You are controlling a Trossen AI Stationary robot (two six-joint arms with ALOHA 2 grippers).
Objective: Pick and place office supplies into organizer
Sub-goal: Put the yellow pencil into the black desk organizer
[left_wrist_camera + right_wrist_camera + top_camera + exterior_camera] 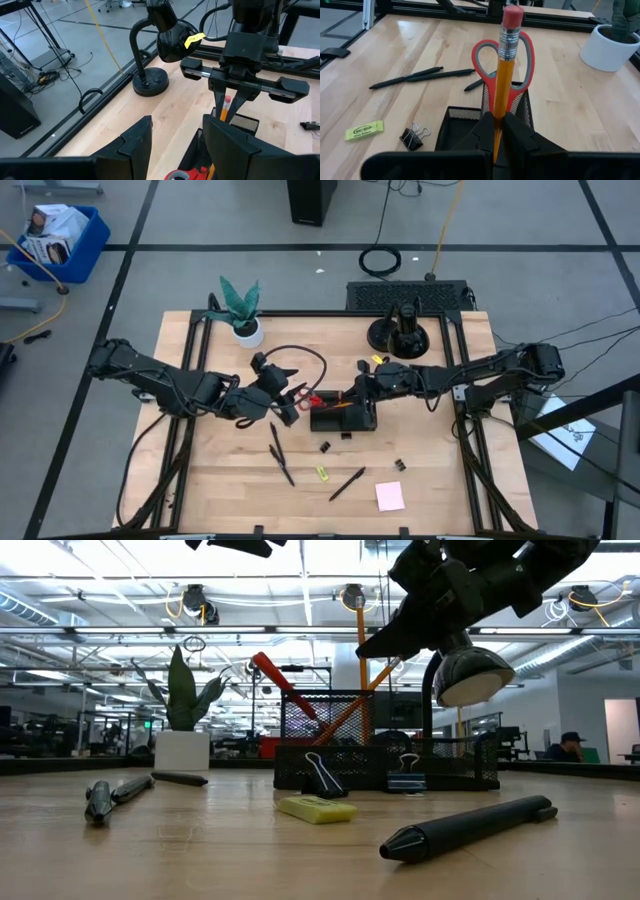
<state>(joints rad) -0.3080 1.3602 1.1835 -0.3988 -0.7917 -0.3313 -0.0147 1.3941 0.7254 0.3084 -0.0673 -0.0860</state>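
The black mesh organizer (pixel 342 418) sits mid-table. Red-handled scissors (pixel 506 60) stand in its cup, handles up. My right gripper (pixel 495 122) reaches in from the table's right and is shut on an orange pencil (pixel 504 75) over the organizer. My left gripper (pixel 177 142) hovers open on the organizer's left side, close above the scissors' handle (pixel 182 175), with nothing between its fingers. Black pens (pixel 280 452), black clips (pixel 325 447), a yellow-green piece (pixel 322 472) and a pink sticky pad (pixel 390 496) lie on the near half of the table. My right gripper pinches the pencil's shaft (pixel 497 107) between its two fingers. The fingers slant down from the table's right and lie across the pencil. The pencil stands nearly upright, its pink eraser end (pixel 512 15) up. Its lower part shows below the fingers, reaching down into the organizer.
A black desk lamp on a round base (pixel 400 335) stands at the far right of the table. A green plant in a white pot (pixel 242 315) stands at the far left. A black cable (pixel 300 355) loops behind the left gripper.
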